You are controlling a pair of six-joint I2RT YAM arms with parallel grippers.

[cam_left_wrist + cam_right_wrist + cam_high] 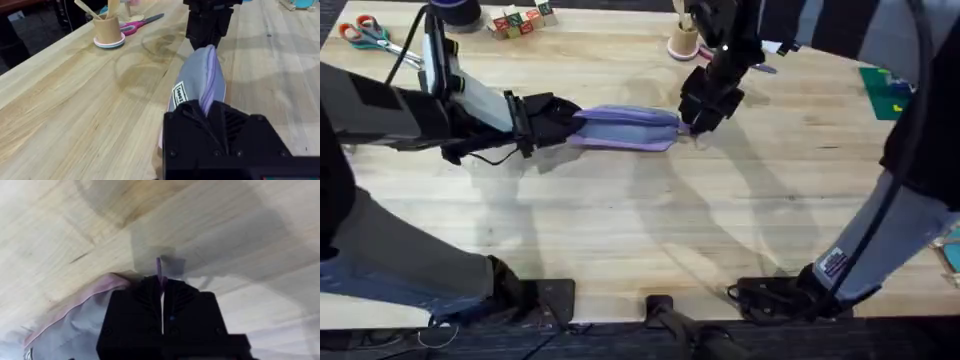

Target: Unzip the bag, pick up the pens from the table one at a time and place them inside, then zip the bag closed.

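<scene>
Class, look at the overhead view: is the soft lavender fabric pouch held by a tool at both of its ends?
Yes: the left tool grips one end of the soft lavender fabric pouch and the right tool grips the other.

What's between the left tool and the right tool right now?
The bag spans the stretch, lying on the table: left tool clamps one end, right tool pinches the other, per overhead.

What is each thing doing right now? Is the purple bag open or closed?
bag: lying on the table, held at both ends; zip looks closed, not certain.
left gripper: shut on the bag's end.
right gripper: shut on a thin purple pull tab.
scissors: lying untouched at the table's far corner.
cup: upright, sticks inside.
</scene>
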